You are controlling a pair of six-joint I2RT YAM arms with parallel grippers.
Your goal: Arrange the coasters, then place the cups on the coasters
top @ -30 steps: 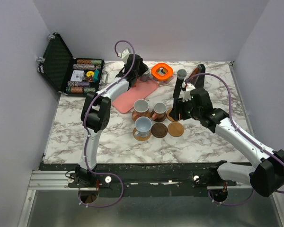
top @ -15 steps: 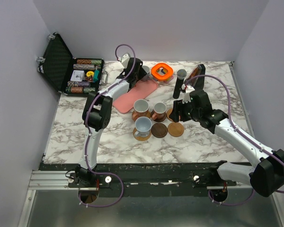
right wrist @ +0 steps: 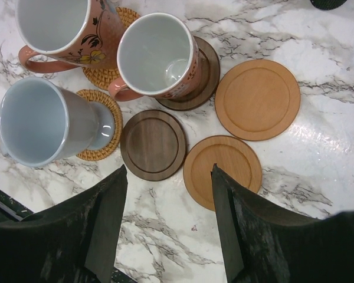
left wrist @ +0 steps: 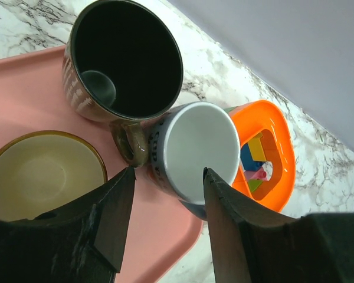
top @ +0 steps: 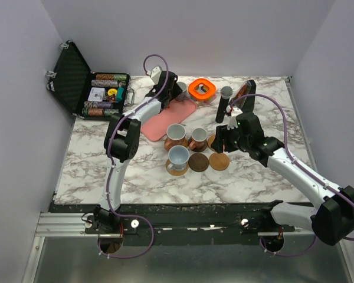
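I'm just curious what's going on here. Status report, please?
Left gripper open over grey cup, beside black cup. Right gripper open above bare coasters. Three cups seated. Nothing blocking.

Pink tray (top: pixel 162 124), orange ring (left wrist: pixel 281 147), grey-veined white table (right wrist: pixel 318 177), tan coaster (right wrist: pixel 258 99), dark-brown coaster (right wrist: pixel 153 144)

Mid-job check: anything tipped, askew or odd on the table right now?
By the pink tray, the grey mug shows its pale hollow just as the dark mug beside it shows its hollow, so it looks upright. The three cups on coasters look upright; no spill visible.
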